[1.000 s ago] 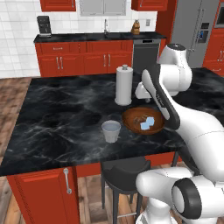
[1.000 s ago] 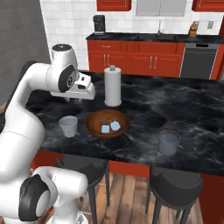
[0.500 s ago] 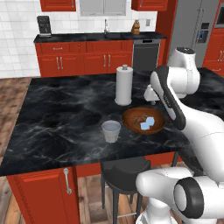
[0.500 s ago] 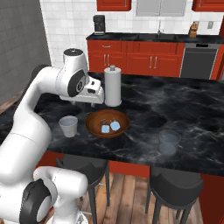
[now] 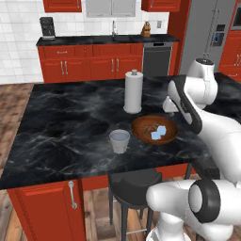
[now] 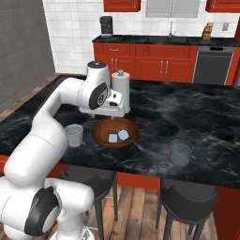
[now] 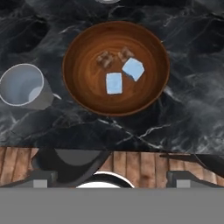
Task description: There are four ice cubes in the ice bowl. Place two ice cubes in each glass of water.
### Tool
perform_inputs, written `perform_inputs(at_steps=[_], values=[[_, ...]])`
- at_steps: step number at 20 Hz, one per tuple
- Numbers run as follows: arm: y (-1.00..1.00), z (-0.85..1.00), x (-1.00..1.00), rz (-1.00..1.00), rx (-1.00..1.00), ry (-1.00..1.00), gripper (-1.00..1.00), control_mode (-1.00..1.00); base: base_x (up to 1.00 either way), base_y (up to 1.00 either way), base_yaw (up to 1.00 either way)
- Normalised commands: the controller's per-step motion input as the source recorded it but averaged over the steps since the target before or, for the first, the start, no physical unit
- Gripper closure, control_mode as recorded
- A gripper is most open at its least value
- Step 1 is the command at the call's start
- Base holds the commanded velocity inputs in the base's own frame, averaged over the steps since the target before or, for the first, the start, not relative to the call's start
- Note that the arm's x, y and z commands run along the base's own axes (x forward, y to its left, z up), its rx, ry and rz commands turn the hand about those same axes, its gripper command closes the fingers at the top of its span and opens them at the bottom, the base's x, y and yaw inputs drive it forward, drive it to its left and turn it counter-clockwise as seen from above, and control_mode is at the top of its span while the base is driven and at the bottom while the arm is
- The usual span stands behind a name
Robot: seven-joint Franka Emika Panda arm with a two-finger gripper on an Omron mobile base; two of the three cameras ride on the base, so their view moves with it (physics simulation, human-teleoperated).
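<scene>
Now the tool [image 7: 107,177] hangs spread apart and empty above the wide reddish-brown wooden bowl [image 7: 83,94].

Two small pale blue translucent ice cubes [image 7: 114,82] lie touching at the bowl's centre, so closing on one could nudge or drag the other; the small pale grey-blue tumbler [image 7: 22,85] stands at the left of the hand view, just beside the bowl on the black marble desk [image 7: 188,109]. Since a second ago the arm has swung over the bowl and the fingers have parted.

Even bright rendered light; soft shadows; slightly blurry
</scene>
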Motion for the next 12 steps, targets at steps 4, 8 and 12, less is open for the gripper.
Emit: perform_inputs(at_steps=[4, 8, 12], values=[[0.07, -0.47, 0.53, -0.30, -0.06, 0.09, -1.00, -1.00, 0.00, 0.00, 0.00], [0.05, -0.36, 0.33, -0.33, -0.04, 0.06, -1.00, -1.00, 0.00, 0.00, 0.00], [0.00, -0.39, 0.22, -0.31, 0.00, 0.03, -1.00, -1.00, 0.00, 0.00, 0.00]])
